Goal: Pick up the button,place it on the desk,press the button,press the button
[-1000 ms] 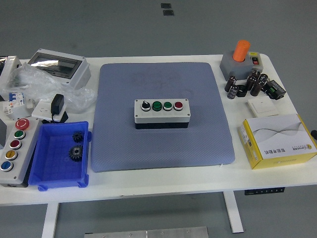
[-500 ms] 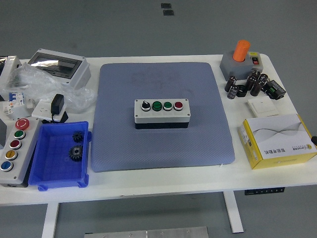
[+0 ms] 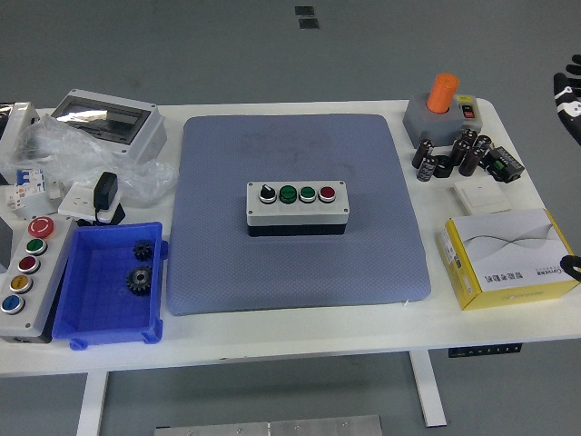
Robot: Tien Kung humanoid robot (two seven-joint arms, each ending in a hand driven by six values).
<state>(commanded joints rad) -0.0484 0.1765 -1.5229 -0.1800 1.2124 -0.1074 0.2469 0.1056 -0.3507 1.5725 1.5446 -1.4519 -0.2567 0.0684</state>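
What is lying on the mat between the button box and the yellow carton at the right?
In the head view, nothing: between the button box and the yellow carton are only bare blue mat and a strip of white table.

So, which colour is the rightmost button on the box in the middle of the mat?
Red. The rightmost button shows clearly in the head view.

grey-blue textured mat (image 3: 295,213), white table (image 3: 272,336), blue bin (image 3: 91,309), yellow/white box (image 3: 508,257), orange knob (image 3: 443,92)

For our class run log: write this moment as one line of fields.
button box: centred on blue mat, untouched | right hand: at right edge, off the table | left hand: out of view
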